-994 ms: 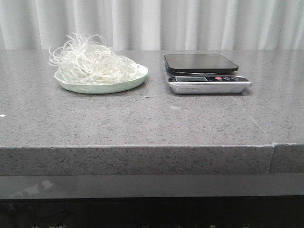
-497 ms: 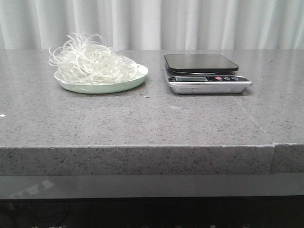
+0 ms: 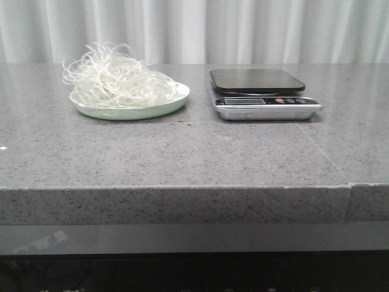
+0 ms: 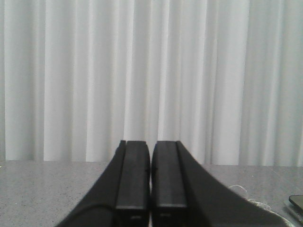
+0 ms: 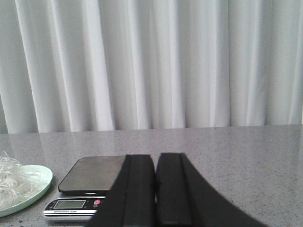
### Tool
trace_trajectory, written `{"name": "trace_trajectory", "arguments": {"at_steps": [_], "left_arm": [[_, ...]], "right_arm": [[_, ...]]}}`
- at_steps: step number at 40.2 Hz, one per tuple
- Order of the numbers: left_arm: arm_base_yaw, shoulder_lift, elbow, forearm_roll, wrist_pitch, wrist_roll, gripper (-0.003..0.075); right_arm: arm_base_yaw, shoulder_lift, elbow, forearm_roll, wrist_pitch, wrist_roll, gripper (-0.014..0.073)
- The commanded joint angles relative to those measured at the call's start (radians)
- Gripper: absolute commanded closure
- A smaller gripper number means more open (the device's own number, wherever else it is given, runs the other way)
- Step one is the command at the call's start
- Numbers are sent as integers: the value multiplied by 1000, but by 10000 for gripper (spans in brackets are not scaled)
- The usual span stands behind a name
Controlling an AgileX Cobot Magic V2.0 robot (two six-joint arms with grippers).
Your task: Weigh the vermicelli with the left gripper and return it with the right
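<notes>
The vermicelli (image 3: 115, 82), a fluffy tangle of thin whitish strands, lies heaped on a pale green plate (image 3: 176, 101) at the back left of the table. A kitchen scale (image 3: 258, 82) with a dark platform and silver front panel stands to its right, empty. Neither gripper shows in the front view. My left gripper (image 4: 151, 144) is shut and empty, held above the table with a few strands (image 4: 239, 190) off to one side. My right gripper (image 5: 155, 158) is shut and empty, nearer to me than the scale (image 5: 94, 172); the plate (image 5: 40, 182) and vermicelli (image 5: 12, 179) show beside it.
The grey speckled stone table (image 3: 182, 158) has its front edge close to me, with a seam (image 3: 347, 182) at the right. A white curtain (image 3: 194, 30) hangs behind the table.
</notes>
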Motion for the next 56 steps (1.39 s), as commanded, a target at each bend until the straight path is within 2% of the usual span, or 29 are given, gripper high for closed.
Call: {"name": "trace_trajectory", "arguments": {"at_steps": [1, 8, 22, 31, 45, 47, 49, 53, 56], "left_arm": [[-2, 88, -118, -3, 17, -7, 566], [-2, 222, -231, -3, 146, -1, 566], [-2, 380, -226, -3, 328, -1, 566], [-2, 433, -226, -16, 365, -1, 566], [-2, 449, -226, -8, 369, 1, 559], [-2, 449, -226, -8, 369, 5, 535], [-2, 449, -226, -8, 369, 5, 493], [-2, 449, -226, -8, 367, 14, 329], [-2, 449, -226, -8, 367, 24, 234]], "right_arm": [[-4, 92, -101, -2, 12, -4, 429], [-4, 233, -207, -2, 138, -4, 429], [-4, 461, -220, -2, 252, -4, 429], [-4, 539, -220, -2, 261, -4, 429], [-4, 552, -220, -33, 273, -30, 426], [-4, 552, -220, -33, 274, -30, 396], [-4, 552, -220, -33, 275, -30, 328], [-4, 552, -220, -33, 275, -30, 186], [-4, 552, -220, -33, 277, -30, 93]]}}
